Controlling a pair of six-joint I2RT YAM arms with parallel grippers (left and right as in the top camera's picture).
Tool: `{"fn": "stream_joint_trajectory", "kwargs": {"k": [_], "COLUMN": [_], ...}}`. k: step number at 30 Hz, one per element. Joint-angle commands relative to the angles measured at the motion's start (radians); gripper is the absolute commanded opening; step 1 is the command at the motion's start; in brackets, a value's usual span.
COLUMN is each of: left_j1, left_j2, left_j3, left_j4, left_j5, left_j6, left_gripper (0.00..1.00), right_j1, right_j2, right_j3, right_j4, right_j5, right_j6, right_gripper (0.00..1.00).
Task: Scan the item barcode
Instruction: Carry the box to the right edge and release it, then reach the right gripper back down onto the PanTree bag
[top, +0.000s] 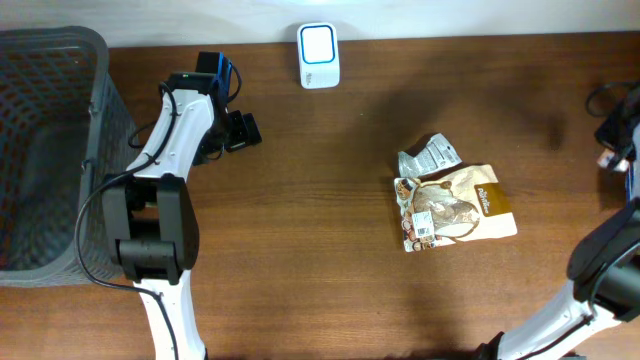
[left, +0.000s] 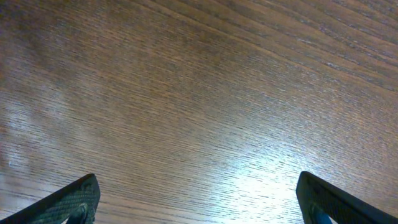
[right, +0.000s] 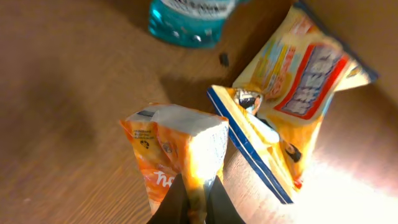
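Overhead, upper centre: white scanner (top: 319, 55) flat on wooden table (top: 300, 230). Centre right: brown snack bag (top: 470, 205) lying flat, small silver packet (top: 430, 155) at its upper left edge. Left pincer (top: 238, 131) at upper left, near grey basket (top: 50, 150), spread wide, holding nothing. Right pincer (right: 194, 202), bottom centre of its wrist view, closed tight against an orange pouch (right: 168, 149); grip on it unclear.

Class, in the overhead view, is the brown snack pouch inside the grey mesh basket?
No: the brown snack pouch lies on the wooden table, apart from the grey mesh basket.
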Motion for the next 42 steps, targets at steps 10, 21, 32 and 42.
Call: {"fn": "stream_joint_trajectory", "kwargs": {"k": [10,21,32,42], "left_j1": [-0.002,-0.002,-0.002,-0.002], "left_j2": [-0.030,-0.030,-0.030,-0.030], "left_j3": [-0.004,-0.004,-0.004,-0.004], "left_j4": [-0.001,-0.001,-0.001,-0.001], "left_j5": [-0.007,-0.007,-0.007,-0.007], "left_j6": [0.002,0.002,0.002,0.002], "left_gripper": [0.99,0.99,0.99,0.99], "right_j1": [-0.040,-0.009,0.218,0.492], "right_j2": [0.122,-0.053,-0.134,-0.111], "right_j3": [-0.005,0.126,0.090,-0.133], "right_j4": [0.076,0.000,-0.354,-0.389], "right_j5": [0.022,-0.084,-0.756,-0.577], "right_j6": [0.005,0.008,-0.006,0.125], "right_gripper": [0.99,0.99,0.99,0.99]}}
